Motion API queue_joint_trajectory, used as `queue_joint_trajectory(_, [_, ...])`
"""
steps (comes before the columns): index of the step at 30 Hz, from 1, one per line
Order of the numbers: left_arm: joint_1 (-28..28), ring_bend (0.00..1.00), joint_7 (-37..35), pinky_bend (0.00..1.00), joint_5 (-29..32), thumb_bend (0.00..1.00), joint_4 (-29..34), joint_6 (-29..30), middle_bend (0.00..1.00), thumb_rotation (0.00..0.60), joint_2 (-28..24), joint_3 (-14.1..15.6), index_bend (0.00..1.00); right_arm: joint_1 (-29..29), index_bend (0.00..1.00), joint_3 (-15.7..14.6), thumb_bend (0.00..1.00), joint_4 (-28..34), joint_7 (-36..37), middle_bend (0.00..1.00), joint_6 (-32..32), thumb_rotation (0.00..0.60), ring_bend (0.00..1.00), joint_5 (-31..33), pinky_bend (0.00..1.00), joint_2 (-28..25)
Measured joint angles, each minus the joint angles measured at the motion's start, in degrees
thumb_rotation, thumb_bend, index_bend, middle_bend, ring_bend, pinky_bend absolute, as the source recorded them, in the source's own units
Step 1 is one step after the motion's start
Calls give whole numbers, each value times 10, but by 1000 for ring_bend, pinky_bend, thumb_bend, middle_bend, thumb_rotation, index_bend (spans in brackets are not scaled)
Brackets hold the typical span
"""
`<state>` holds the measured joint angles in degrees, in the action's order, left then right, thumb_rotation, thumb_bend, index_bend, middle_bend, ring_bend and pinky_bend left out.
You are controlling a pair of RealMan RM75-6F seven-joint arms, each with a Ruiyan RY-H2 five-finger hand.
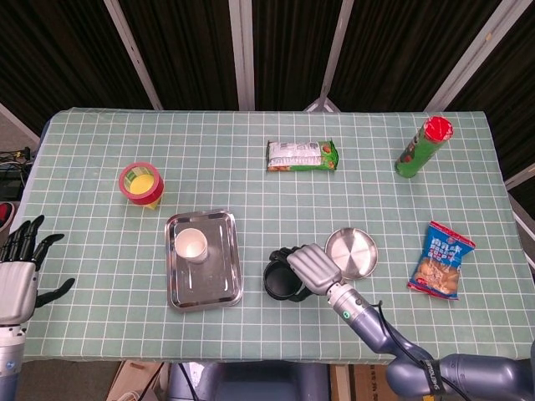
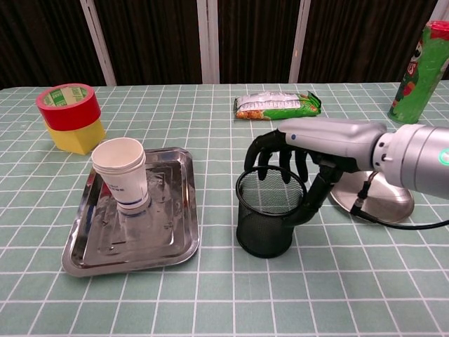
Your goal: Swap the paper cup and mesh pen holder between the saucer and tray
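Observation:
The black mesh pen holder [image 1: 279,285] [image 2: 264,226] stands on the tablecloth between the tray and the saucer. My right hand [image 1: 313,266] [image 2: 309,141] is closed around it: the fingers [image 2: 270,154] curl down over its far rim and the thumb presses its right side. A white paper cup [image 1: 191,244] [image 2: 123,175] stands upright in the steel tray [image 1: 221,281] [image 2: 172,232]. Just right of the hand lies the steel saucer [image 1: 354,251] [image 2: 384,204], with nothing on it. My left hand [image 1: 20,269] hangs at the table's left edge, fingers spread, holding nothing.
Red tape stacked on a yellow roll [image 1: 140,184] [image 2: 69,112] sits left of the tray. A green snack packet [image 1: 302,155] [image 2: 277,105] lies at the back centre. A green chips can [image 1: 423,146] [image 2: 419,67] stands back right, and a blue snack bag [image 1: 440,261] lies right of the saucer.

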<state>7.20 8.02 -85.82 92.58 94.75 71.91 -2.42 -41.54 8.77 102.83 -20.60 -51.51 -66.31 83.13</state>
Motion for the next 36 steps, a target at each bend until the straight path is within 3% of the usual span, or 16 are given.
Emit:
queue_joint_trajectory(7, [-5, 0, -10, 95, 3, 72, -4, -1, 0, 600, -1, -9, 264, 16, 434, 2, 186, -1, 15, 423, -41, 600, 505, -24, 528, -12])
queue_joint_trajectory(15, [-8, 0, -7, 94, 1, 73, -4, -3, 0, 600, 0, -13, 266, 39, 434, 15, 187, 19, 47, 423, -57, 600, 505, -14, 528, -117])
queue_joint_trajectory(20, [-9, 0, 2, 95, -1, 73, -3, -4, 0, 600, 5, -15, 270, 52, 434, 11, 187, 7, 88, 423, -30, 600, 505, 6, 528, -176])
queue_joint_trajectory(31, [-13, 0, 18, 95, -4, 73, -3, -4, 0, 600, 11, -20, 272, 61, 434, -6, 186, -82, 167, 421, 3, 600, 438, -20, 442, -164])
queue_joint_trajectory(36, [-13, 0, 20, 94, -2, 72, -3, -9, 0, 600, 12, -21, 273, 60, 380, -12, 185, -117, 184, 360, 10, 600, 365, -34, 295, -146])
